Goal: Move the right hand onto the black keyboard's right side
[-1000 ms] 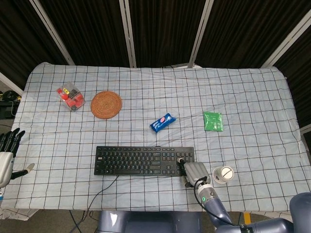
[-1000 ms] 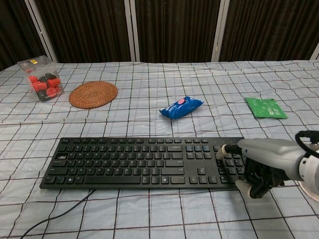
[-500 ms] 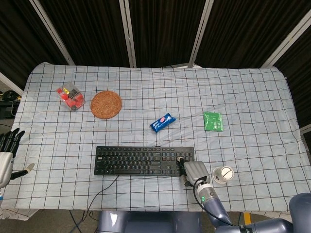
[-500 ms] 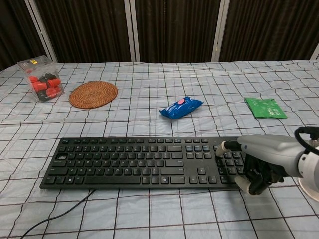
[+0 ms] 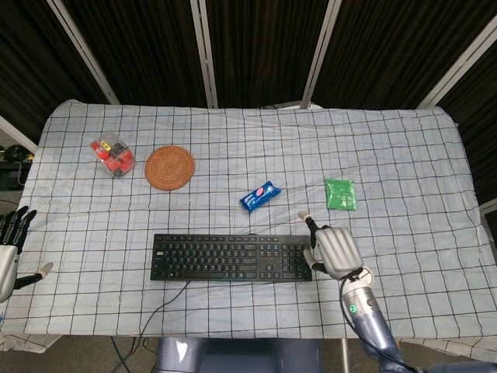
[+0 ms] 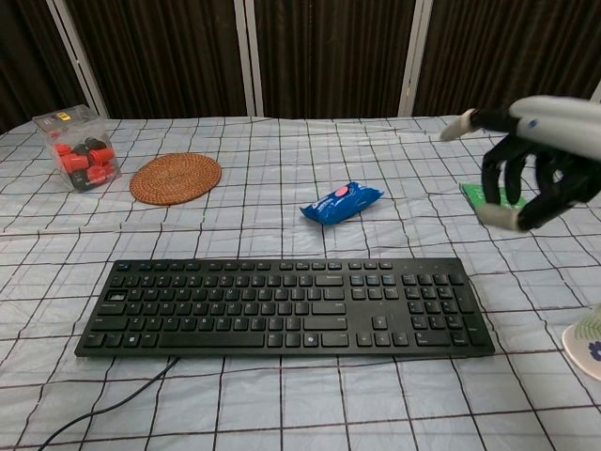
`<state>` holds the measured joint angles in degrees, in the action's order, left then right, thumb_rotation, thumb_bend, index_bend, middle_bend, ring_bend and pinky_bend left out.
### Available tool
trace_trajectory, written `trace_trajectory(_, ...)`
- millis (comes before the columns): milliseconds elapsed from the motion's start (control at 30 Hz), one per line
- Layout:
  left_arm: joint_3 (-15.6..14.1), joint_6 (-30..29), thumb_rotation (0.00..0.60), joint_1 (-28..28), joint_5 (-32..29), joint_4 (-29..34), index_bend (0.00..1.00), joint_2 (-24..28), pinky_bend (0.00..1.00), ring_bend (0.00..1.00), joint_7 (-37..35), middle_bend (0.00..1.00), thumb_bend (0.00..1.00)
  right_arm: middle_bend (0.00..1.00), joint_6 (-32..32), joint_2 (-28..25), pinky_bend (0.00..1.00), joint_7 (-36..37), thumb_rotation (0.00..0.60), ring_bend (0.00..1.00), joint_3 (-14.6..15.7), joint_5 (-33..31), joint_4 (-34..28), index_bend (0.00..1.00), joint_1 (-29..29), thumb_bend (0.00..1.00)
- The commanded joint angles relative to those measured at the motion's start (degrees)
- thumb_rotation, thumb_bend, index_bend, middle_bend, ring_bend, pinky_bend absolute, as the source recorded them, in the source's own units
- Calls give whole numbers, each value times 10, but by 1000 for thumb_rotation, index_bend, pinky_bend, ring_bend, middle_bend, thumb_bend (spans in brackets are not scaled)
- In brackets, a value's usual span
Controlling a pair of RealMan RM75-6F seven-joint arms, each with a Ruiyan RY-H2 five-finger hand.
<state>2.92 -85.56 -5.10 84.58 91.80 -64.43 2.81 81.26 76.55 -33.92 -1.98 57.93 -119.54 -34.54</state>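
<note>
The black keyboard (image 5: 231,258) (image 6: 282,305) lies flat near the table's front edge, its cable trailing toward me. My right hand (image 5: 334,250) (image 6: 540,169) hovers in the air above and just beyond the keyboard's right end, not touching it. Its index finger points out, the other fingers are curled under with nothing in them and the thumb sticks out to the left. My left hand (image 5: 8,252) hangs at the far left beside the table, fingers spread and empty; only the head view shows it.
A white paper cup (image 6: 587,343) stands right of the keyboard. A green packet (image 5: 340,193) and a blue snack bag (image 5: 259,196) (image 6: 342,202) lie behind the keyboard. A woven coaster (image 5: 169,166) and a clear box of red and black pieces (image 5: 112,155) sit far left.
My right hand has lifted off the keyboard's right end, rising and shifting slightly right and away. The number pad keys it covered now show. The left hand barely moved.
</note>
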Motion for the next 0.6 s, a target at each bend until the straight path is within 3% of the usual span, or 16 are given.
trace_trajectory(33, -1, -4, 600, 2, 2, 1, 0, 0, 0, 0, 0, 0, 125, 62, 10, -86, 173, 68, 600, 12, 45, 84, -14, 10, 50, 196)
trace_trajectory(100, -1, -6, 600, 3, 4, 2, 0, 0, 0, 0, 0, 0, 125, 6, 11, -112, 104, 93, 600, 0, 66, 115, -4, 1, 70, 148)
trace_trajectory(267, -5, -13, 600, 6, 15, 8, 0, 0, 0, 0, 3, 0, 124, 0, 74, -144, 23, 160, 600, 0, 108, 226, 84, 0, 140, 95)
trace_trajectory(467, -11, -16, 600, 7, 27, 6, 0, -6, 0, 0, 13, 0, 124, 0, 178, -110, 7, 223, 600, 0, 102, 302, 218, 0, 215, 88)
trace_trajectory(600, -11, -14, 600, 6, 26, 7, 0, -7, 0, 0, 16, 0, 125, 0, 178, -96, 5, 251, 600, 0, 93, 302, 263, 0, 231, 89)
